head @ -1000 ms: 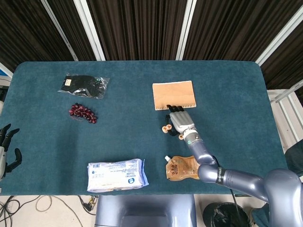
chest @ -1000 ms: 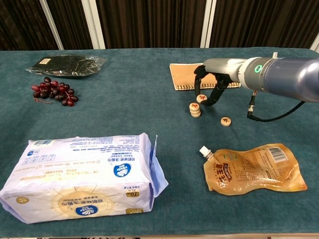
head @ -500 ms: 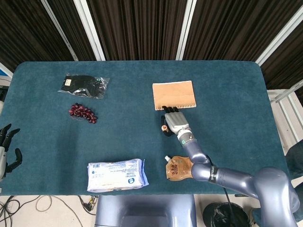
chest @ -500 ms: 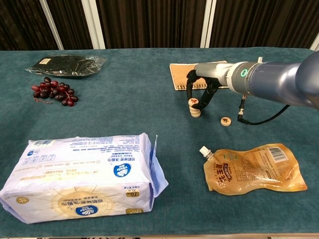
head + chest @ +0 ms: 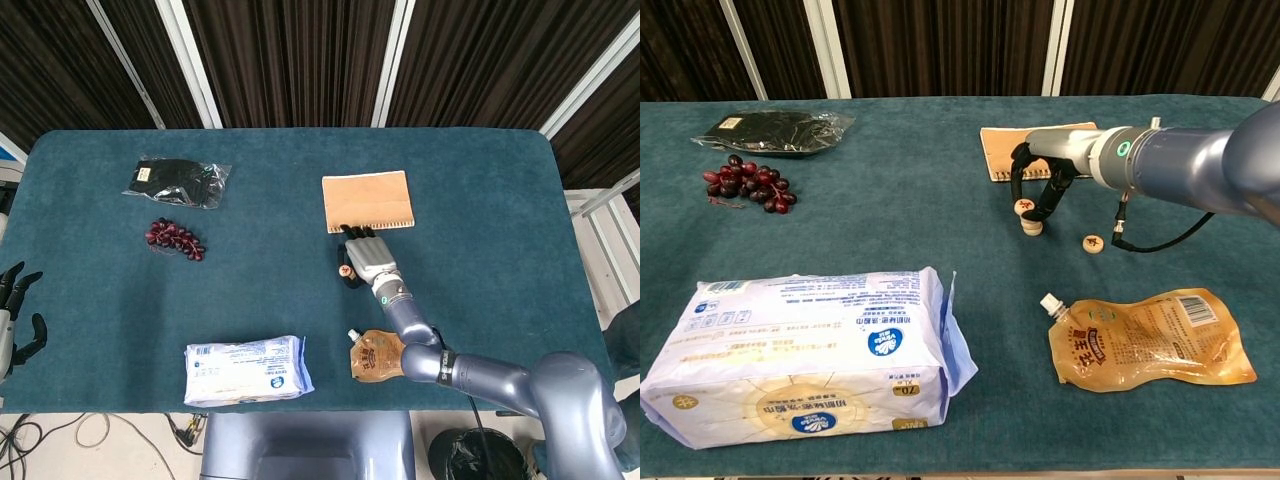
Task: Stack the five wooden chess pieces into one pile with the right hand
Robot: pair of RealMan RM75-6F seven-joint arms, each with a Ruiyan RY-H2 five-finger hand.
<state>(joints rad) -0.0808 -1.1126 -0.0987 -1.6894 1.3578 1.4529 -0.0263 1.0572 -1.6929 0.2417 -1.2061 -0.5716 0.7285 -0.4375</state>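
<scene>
My right hand (image 5: 1045, 180) (image 5: 366, 256) hangs over a short pile of round wooden chess pieces (image 5: 1032, 226), just in front of the notebook. Between its thumb and fingers it pinches one wooden chess piece (image 5: 1025, 206) (image 5: 344, 269), which sits at the pile's top; I cannot tell whether it touches the pile. One more chess piece (image 5: 1093, 243) lies alone on the cloth to the right of the pile. In the head view the hand and wrist hide most of the pile and the lone piece. My left hand (image 5: 14, 312) rests at the far left edge with fingers spread, holding nothing.
A tan notebook (image 5: 1038, 152) (image 5: 367, 200) lies just behind the hand. An orange spout pouch (image 5: 1150, 340) lies in front. A tissue pack (image 5: 805, 345) is at front left. Grapes (image 5: 745, 183) and a black packet (image 5: 775, 129) lie at back left.
The right hand has carried the pinched chess piece leftward from beside the pile to over its top. The lone piece and the left hand have not moved.
</scene>
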